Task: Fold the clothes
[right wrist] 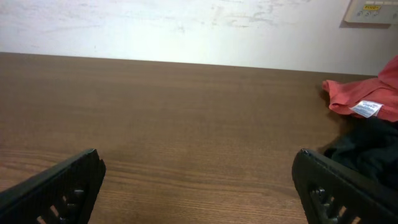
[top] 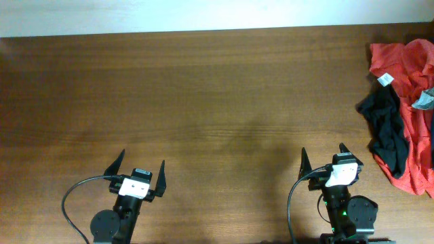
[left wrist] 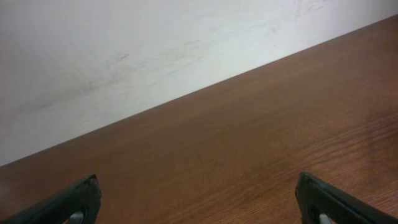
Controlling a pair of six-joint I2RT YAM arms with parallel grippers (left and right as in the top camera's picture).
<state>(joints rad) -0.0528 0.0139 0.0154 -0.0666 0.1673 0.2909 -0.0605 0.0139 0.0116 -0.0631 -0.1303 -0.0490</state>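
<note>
The clothes lie in a crumpled pile at the table's right edge. A dark, near-black garment is draped over a red garment. In the right wrist view the dark garment sits just beyond my right finger, with the red garment behind it. My left gripper is open and empty at the front left, far from the pile; its wrist view shows only wood and the white wall. My right gripper is open and empty at the front right, a little left of the pile, and also shows in its wrist view.
A grey scrap of fabric and a white label lie on the red garment. The brown wooden table ends at a white wall along the back. A pale wall plate hangs at the upper right.
</note>
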